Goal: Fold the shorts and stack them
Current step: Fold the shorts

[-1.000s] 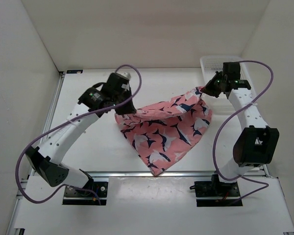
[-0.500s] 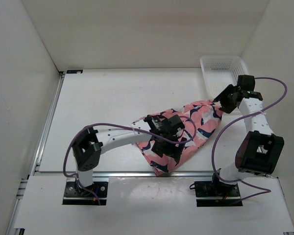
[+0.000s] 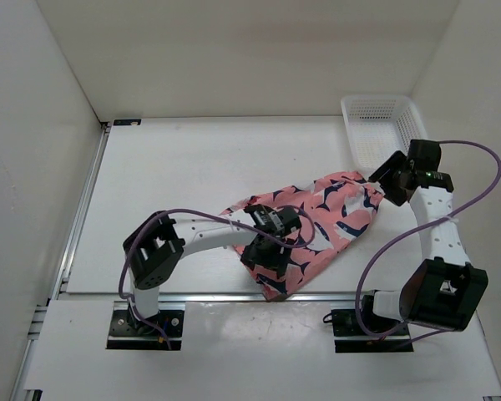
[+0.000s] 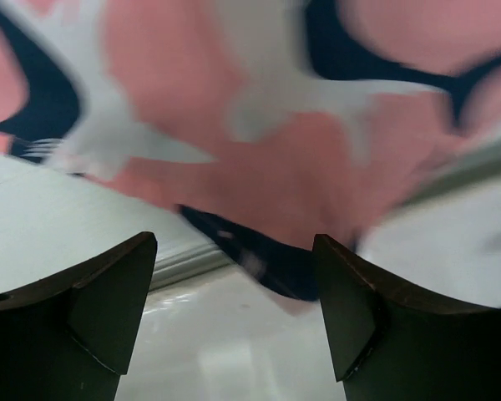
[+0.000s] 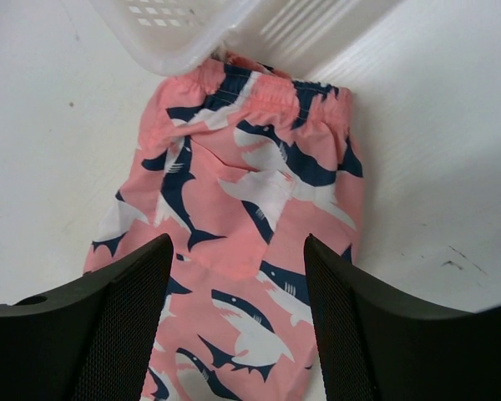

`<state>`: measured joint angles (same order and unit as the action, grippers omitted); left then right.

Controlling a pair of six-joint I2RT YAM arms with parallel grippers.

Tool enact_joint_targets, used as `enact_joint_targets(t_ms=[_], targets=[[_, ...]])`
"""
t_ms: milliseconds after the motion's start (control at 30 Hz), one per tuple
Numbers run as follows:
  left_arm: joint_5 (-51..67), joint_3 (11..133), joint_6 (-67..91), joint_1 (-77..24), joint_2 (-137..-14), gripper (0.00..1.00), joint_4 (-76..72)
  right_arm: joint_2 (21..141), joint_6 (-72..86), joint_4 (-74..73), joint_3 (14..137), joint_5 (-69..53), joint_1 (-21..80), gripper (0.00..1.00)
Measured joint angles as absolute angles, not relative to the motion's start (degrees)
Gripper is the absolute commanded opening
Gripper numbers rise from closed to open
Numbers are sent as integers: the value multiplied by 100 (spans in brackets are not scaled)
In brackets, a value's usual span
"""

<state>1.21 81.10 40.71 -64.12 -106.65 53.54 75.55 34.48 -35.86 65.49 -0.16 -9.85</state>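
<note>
Limp, light salmon-pink shark-print fabric shorts [image 3: 334, 209] at lower centre will likely sag, so pinch the gathered waistband [image 5: 267, 93]; your left gripper [image 4: 234, 251] and right gripper [image 5: 238, 246] stand apart, empty.

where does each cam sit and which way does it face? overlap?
Top external: above, behind the bases, looking down on table, shorts, basket; left arm, right arm show.
Left wrist: low over the shorts' near edge; open left gripper shows.
Right wrist: looking down at waistband and basket corner; open right gripper shows.
Shared: shorts in all three.
</note>
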Motion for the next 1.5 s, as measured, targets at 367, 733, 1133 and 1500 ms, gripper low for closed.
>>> enact_joint_targets(t_ms=[367, 733, 1133, 1500], targets=[[-104, 7046, 4362, -5196, -10794, 10, 5057, 7205, 3413, -3734, 6195, 113, -985, 68], [-272, 7992, 3861, -2867, -11026, 10, 4919, 6807, 3148, -3771, 5557, -561, -985, 68], [-425, 8820, 3295, -1094, -11367, 70, 4901, 7192, 3004, -3704, 5022, -1173, -1011, 89], [-196, 8283, 3131, -1151, -10315, 79, 5061, 8477, 3315, -2165, 4764, -2349, -519, 87]])
